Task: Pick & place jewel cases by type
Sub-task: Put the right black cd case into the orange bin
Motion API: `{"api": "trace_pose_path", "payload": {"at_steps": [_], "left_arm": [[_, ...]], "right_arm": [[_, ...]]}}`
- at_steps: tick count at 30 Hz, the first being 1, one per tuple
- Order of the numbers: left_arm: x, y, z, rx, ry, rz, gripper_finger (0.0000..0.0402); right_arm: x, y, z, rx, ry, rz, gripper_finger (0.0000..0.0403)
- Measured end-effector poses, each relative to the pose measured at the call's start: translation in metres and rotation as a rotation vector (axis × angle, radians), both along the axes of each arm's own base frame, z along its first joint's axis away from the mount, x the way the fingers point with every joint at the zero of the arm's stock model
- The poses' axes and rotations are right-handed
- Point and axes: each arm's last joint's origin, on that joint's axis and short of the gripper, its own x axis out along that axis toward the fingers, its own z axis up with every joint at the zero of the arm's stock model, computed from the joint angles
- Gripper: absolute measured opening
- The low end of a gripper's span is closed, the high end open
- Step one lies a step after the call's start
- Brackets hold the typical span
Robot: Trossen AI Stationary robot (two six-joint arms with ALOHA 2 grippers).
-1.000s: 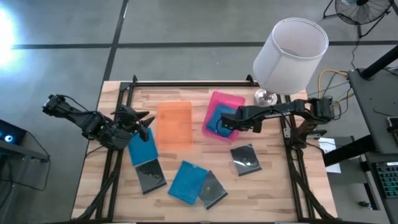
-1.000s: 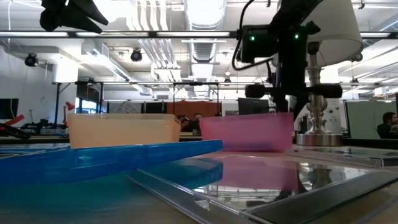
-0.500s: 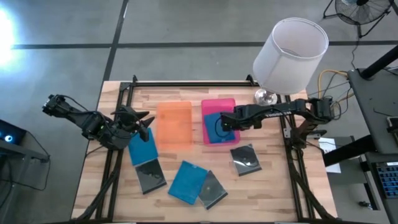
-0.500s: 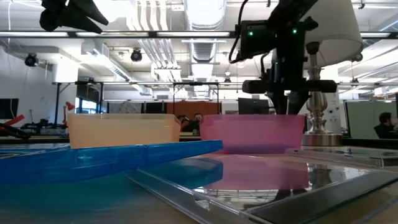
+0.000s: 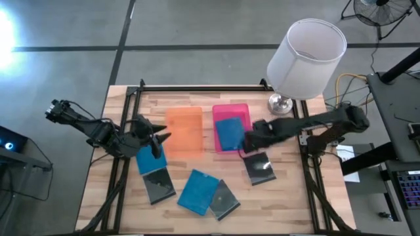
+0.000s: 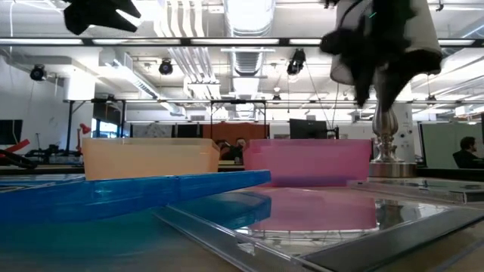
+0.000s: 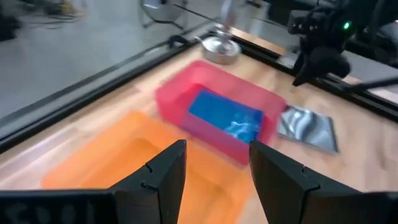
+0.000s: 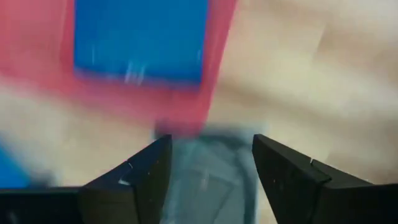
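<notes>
A blue jewel case (image 5: 230, 133) lies flat in the pink tray (image 5: 220, 115); it also shows in the left wrist view (image 7: 225, 116) and the right wrist view (image 8: 142, 38). My right gripper (image 5: 251, 139) is open and empty, above the pink tray's near right corner and the far edge of a dark jewel case (image 5: 259, 168) that lies flat on the table. My left gripper (image 5: 157, 137) is open and empty above another blue case (image 5: 151, 159), left of the orange tray (image 5: 184, 130). A dark case (image 5: 159, 185), a blue case (image 5: 198, 191) and a dark case (image 5: 224, 198) lie near the front.
A white-shaded lamp (image 5: 306, 58) stands at the table's far right, with its metal base (image 5: 281, 103) beside the pink tray. A black frame rail (image 5: 197, 88) runs along the far edge. Bare wood (image 5: 289, 203) shows at the near right.
My right gripper has drawn back from over the pink tray toward the table's near right, and now stands above the dark case. The pink tray, skewed a second ago, has turned square to the table, and the blue case lies flat in it. My left gripper has shifted slightly right.
</notes>
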Motion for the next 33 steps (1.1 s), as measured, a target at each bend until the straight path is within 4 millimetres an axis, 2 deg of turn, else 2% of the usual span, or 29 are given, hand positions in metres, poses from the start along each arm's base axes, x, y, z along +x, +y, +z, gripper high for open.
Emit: {"api": "trace_pose_path", "payload": {"at_steps": [2, 5, 9, 14, 22, 28, 31, 33], "left_arm": [[0.007, -0.004, 0.0, -0.006, 0.0, -0.043, 0.0158], [0.02, -0.011, -0.004, 0.006, 0.033, -0.126, 0.0158], [0.04, -0.016, -0.012, -0.017, 0.08, -0.248, 0.0158], [0.071, -0.025, -0.027, -0.176, 0.097, -0.393, 0.013], [0.118, -0.042, -0.042, -0.288, 0.114, -0.28, 0.001], [0.15, -0.056, -0.057, -0.365, 0.161, -0.244, 0.0001], [0.163, -0.063, -0.066, -0.387, 0.187, -0.222, 0.0001], [0.171, -0.067, -0.071, -0.394, 0.196, -0.213, 0.0001]], "right_arm": [[-0.015, 0.022, -0.002, 0.046, 0.001, -0.033, 0.0203], [-0.036, 0.049, -0.014, 0.099, 0.042, -0.144, 0.0195], [-0.056, 0.066, -0.037, 0.109, 0.11, -0.277, 0.0192], [-0.063, 0.069, -0.062, 0.134, 0.104, -0.289, 0.0191], [-0.081, 0.055, -0.099, 0.017, 0.083, -0.285, 0.0191], [-0.085, 0.052, -0.125, 0.07, -0.04, -0.184, 0.0192], [-0.085, 0.053, -0.126, 0.068, -0.052, -0.163, 0.0192], [-0.084, 0.055, -0.12, 0.074, -0.063, -0.134, 0.0192]]}}
